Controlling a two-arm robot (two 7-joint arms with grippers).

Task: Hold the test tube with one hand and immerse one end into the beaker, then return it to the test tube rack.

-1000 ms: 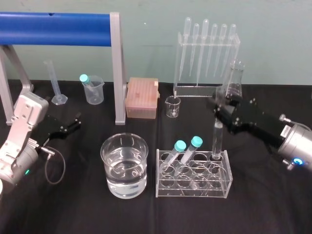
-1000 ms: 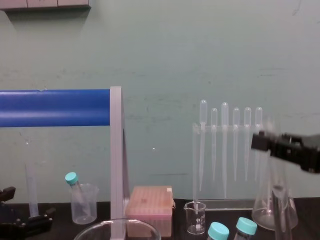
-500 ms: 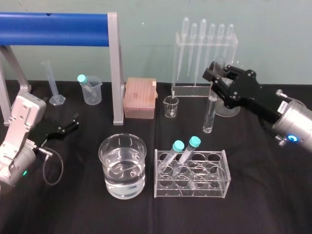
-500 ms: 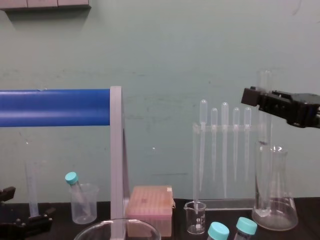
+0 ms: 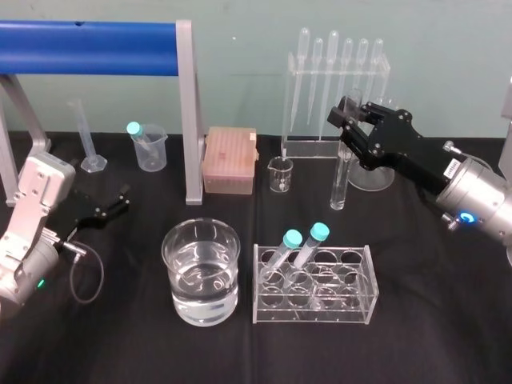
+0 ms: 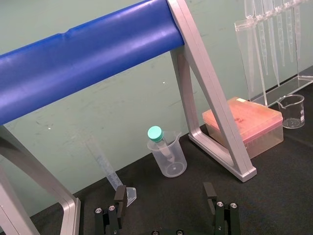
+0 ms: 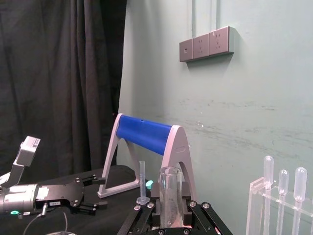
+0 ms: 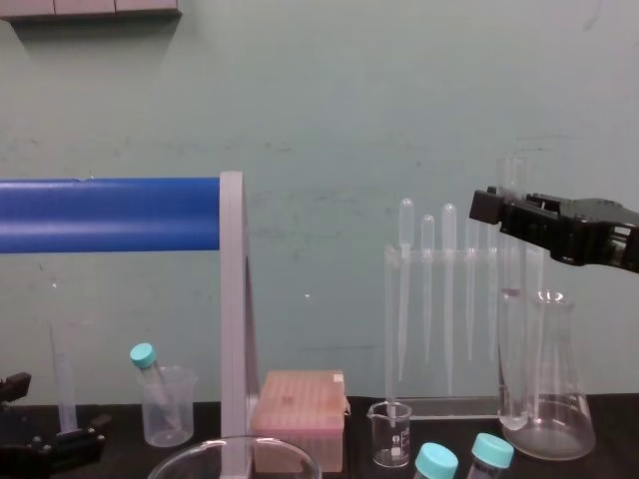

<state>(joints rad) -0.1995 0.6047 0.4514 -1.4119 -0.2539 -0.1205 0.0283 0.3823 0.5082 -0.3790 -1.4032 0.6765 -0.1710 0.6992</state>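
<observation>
The hand (image 5: 349, 122), the right gripper, is closed on the tube (image 5: 338, 186) just below its open rim; the right wrist view shows the tube (image 7: 169, 195) seated between the jaws. The tube hangs near upright behind the rack (image 5: 336, 309) and just in front of the flask (image 5: 376, 172). Its lower end appears to clear the table, though the chest view does not settle this. The beaker (image 5: 202, 222), part filled with water, stands to the left of the rack and nearer the robot. The step in hand is judged to be the carry to the beaker. Hold the tube upright and keep its lower end above the capped tubes (image 5: 307, 244) and the beaker rim during the traverse. Centre it over the opening before descending. Lower straight down so that the bottom end alone enters the water, without touching the glass wall or floor. Keep grip pressure steady; glass on glass may chip. The left gripper (image 5: 114, 205) lies parked at the table's left with its fingers (image 6: 119, 197) spread.
</observation>
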